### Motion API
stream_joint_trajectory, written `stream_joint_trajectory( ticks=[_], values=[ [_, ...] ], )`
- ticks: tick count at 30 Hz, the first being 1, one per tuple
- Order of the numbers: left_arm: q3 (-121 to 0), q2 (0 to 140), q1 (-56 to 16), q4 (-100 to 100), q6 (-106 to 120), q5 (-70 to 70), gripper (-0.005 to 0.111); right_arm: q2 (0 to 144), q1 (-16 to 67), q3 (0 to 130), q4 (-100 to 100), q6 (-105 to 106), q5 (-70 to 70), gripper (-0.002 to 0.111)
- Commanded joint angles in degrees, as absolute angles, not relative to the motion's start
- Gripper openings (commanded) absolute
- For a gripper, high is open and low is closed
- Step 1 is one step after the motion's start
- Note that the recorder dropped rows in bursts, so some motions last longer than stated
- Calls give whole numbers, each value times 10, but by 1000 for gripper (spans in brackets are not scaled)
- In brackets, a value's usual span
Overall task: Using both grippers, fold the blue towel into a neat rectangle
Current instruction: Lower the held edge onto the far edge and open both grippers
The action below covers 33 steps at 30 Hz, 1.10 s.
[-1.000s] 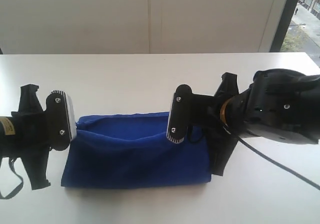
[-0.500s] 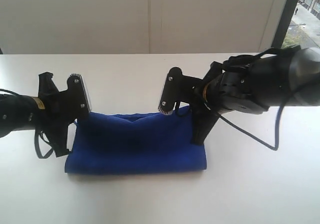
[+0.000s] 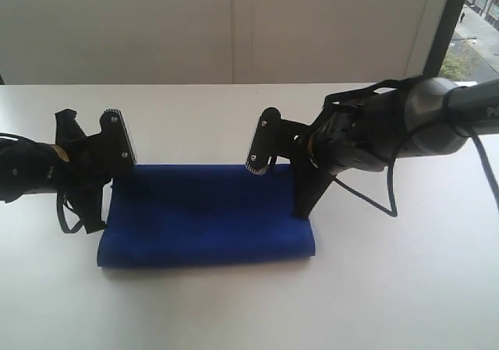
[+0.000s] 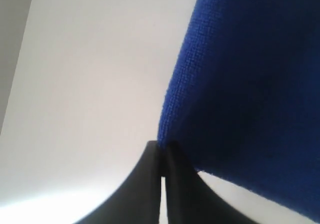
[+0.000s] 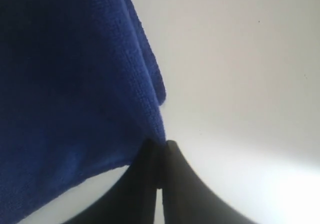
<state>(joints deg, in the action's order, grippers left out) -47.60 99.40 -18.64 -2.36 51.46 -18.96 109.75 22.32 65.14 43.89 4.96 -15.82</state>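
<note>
Blue towel (image 3: 207,213) lies on the white bench (image 3: 234,124) as a long doubled rectangle, so one fold looks nearly done and a crosswise fold probably remains. Both arms reach in low from the sides, with the left pincer (image 4: 161,149) and right pincer (image 5: 159,146) each clenched on a towel corner.

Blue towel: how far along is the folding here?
Done: the blue towel is apparently doubled into a rectangle, its far edge still held up. In hand: left tool and right tool each pinch a far corner, shut. Left: lay the edge down, release, possibly another fold.
</note>
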Motion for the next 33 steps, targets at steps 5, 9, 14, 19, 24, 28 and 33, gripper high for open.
stream_joint_trajectory(
  ticks=[5,9,14,19,24,28,33],
  values=[
    [-481,1014,-180,-14,513,-188,0,1124,216,660,446,25,-127,0],
    [-481,1041,-180,-14,513,-205,0,1134,216,668,446,25,-134,0],
    [-481,1057,-180,-14,513,-256,0,1151,216,683,446,22,-164,0],
    [-481,1073,-180,-14,511,-291,0,1156,216,695,446,12,-161,0],
    [-481,1096,-180,-14,511,-291,0,1166,216,698,454,12,-157,0],
    [-481,1106,-180,-14,511,-291,14,1185,216,701,457,12,-157,12],
    [-481,1106,-180,-14,513,-326,52,1193,216,701,466,12,-167,59]
  ],
)
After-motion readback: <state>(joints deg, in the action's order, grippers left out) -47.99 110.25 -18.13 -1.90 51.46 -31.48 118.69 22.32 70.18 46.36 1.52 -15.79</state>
